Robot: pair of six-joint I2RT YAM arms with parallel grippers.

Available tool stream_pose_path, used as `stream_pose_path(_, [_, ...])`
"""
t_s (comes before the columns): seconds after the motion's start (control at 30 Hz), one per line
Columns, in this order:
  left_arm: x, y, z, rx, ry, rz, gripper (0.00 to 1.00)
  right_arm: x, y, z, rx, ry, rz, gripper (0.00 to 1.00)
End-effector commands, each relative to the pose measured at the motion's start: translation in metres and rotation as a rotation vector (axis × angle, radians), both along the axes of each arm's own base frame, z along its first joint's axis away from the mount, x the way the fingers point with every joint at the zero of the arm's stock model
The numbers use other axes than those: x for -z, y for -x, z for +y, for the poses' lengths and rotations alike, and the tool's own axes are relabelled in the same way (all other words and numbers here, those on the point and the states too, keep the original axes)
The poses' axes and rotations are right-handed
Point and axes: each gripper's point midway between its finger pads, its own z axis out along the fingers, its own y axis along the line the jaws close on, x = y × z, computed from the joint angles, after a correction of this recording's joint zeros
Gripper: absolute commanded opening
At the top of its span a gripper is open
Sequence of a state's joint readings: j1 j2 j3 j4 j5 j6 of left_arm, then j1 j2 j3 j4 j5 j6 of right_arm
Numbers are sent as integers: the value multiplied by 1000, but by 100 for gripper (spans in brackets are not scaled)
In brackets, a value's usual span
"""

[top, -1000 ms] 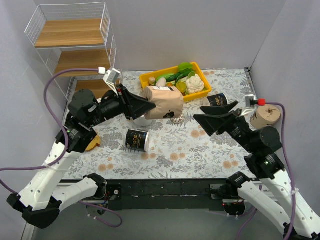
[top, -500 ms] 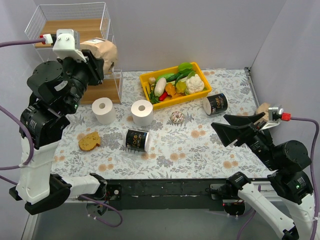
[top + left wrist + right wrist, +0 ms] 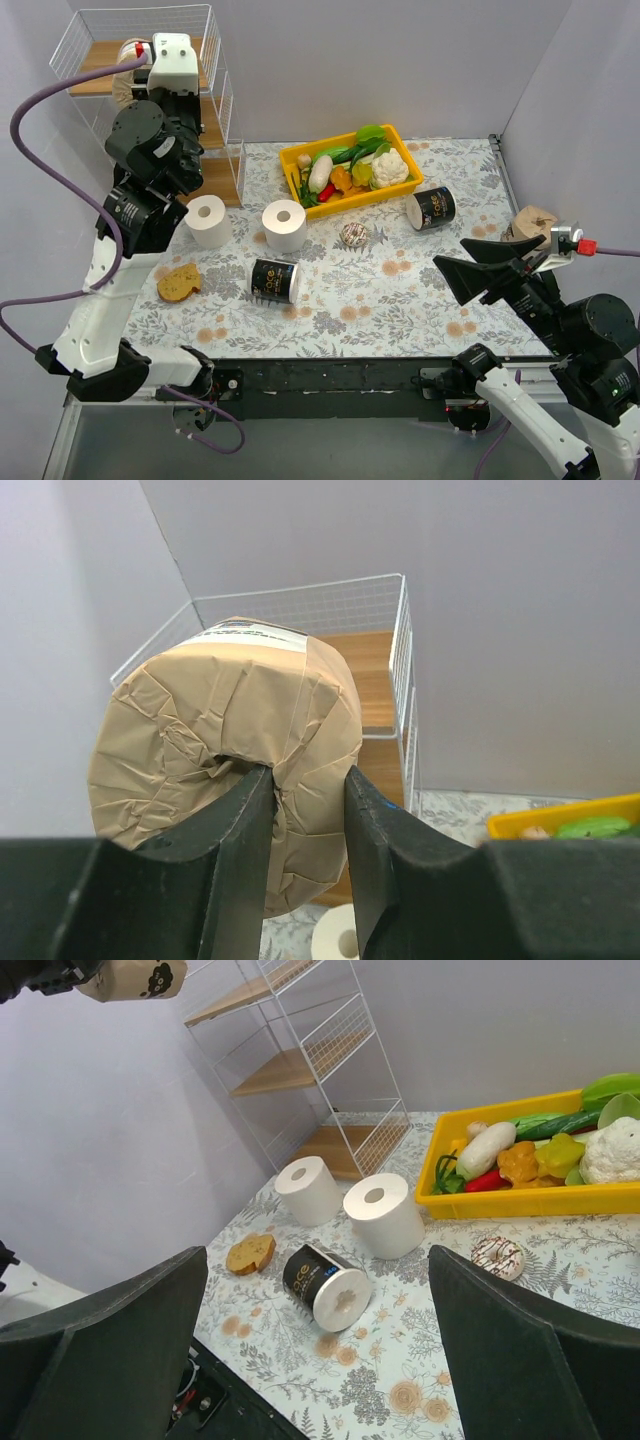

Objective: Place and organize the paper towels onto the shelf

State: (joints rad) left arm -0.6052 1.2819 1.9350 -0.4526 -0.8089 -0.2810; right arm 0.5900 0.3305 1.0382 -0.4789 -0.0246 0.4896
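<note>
Grey walls on three sides, a flower-printed table (image 3: 400, 300) below. High over its far left corner, the left gripper (image 3: 308, 780) pressed together on a tan-wrapped paper towel roll (image 3: 225, 730), apparently pinching the roll's wall with one finger in the crumpled core end and the other outside. Just ahead of the fingertips and a little lower, the top tier of the shelf (image 3: 375, 670), wire-sided with a wooden board. Probably light and soft to handle: crinkled paper wrap, squashy body, nothing brittle, yet prone to swinging or slipping under a one-wall pinch. Best gripped deep across that wall or around the girth, then lowered onto the board rather than dropped. Seen only from the left wrist: the creased end face and the finger placement. Seen all together only from above: five more rolls well below and away from this hand, down on the table, namely two white (image 3: 209, 220) (image 3: 284, 225), two black (image 3: 273, 280) (image 3: 432, 209) and a second tan one (image 3: 528, 228) beside the right arm. Shown only by the right wrist view: the cartoon print on the carried roll (image 3: 130, 978) and the three stepped tiers side-on. Right gripper (image 3: 315, 1260) spread wide, holding nothing, hovering over the table's near right part with a black roll lying beyond its fingertips.
</note>
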Motion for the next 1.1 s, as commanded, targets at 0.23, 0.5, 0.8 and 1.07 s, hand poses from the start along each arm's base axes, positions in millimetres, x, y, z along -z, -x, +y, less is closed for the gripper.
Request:
stream_pose_path(0.23, [-8,-49,11,-49,-28,3,29,-16,12,-12,19,-15,-47,99])
stream_pose_path(0.5, [5,-85,29,-8,90,34,29,-17,7,-19,65,-3,-50,99])
stream_pose_path(0.8, [-9,-108,33,15,103,-28,29,-14,4,-13,50,3,-43,98])
stream_pose_path(1.07, [2,-133,27,38,103,-3,31,-17,-2,-12,59,14,-54,99])
